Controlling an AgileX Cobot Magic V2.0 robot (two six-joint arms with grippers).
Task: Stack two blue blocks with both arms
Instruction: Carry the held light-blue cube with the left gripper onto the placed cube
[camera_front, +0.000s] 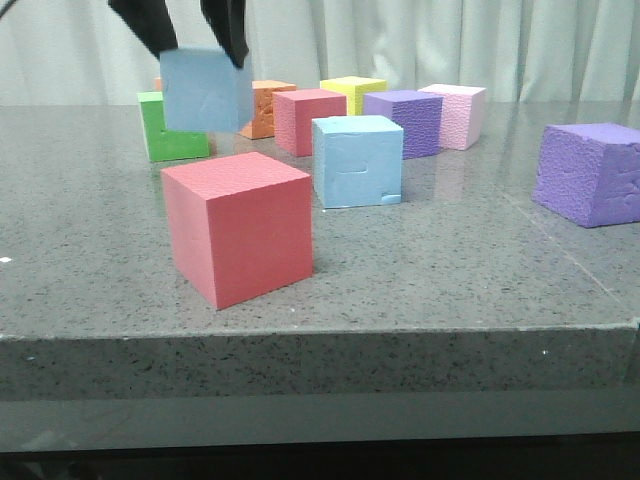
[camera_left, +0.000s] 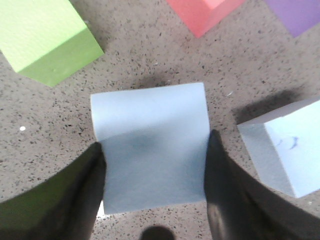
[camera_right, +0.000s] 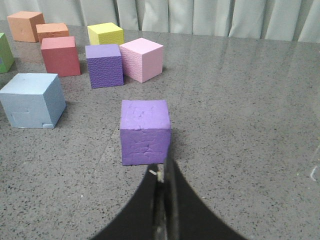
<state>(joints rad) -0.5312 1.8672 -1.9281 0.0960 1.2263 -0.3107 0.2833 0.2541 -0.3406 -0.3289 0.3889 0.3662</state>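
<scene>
On the counter (camera_front: 450, 270), behind the red cube (camera_front: 240, 228), the resting blue block (camera_front: 358, 160) sits square. Farther back, the left end effector (camera_front: 197, 45) pinches the lifted blue block (camera_front: 206, 90), slightly tilted, arm cut off above. The right end effector (camera_right: 162, 176) is pressed together, absent from the front view.

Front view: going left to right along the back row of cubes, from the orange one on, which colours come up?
Orange cube → red cube → yellow cube → purple cube → pink cube.
</scene>
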